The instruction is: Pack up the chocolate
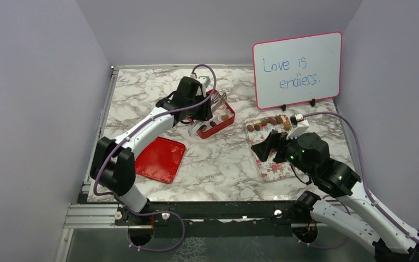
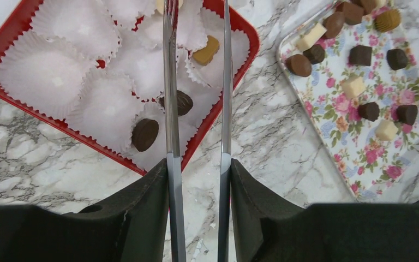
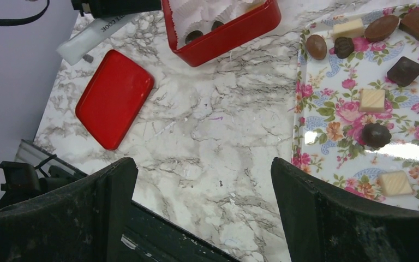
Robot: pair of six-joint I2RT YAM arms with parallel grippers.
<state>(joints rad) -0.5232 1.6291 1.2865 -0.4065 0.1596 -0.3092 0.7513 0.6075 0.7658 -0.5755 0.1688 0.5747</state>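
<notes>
Several dark, light brown and cream chocolate pieces (image 2: pixel 360 54) lie on the floral tray (image 2: pixel 349 125); the tray (image 3: pixel 327 109) also shows in the right wrist view. Four more sit among white paper cups in the red box (image 2: pixel 248 34): two dark ones (image 2: pixel 144 134), a caramel one (image 2: pixel 206 50) and a cream one. My left gripper (image 2: pixel 197 166) is shut on metal tongs (image 2: pixel 171 82), whose arms stand apart over the box, tips beyond the frame's top. It hovers at the box (image 1: pixel 216 121). My right gripper (image 3: pixel 201 164) is open and empty over marble, just left of the tray.
A red lid (image 1: pixel 161 158) lies flat at the left front of the marble table. A whiteboard (image 1: pixel 297 68) with writing stands at the back right. Grey walls close in both sides, and a black frame runs along the near edge.
</notes>
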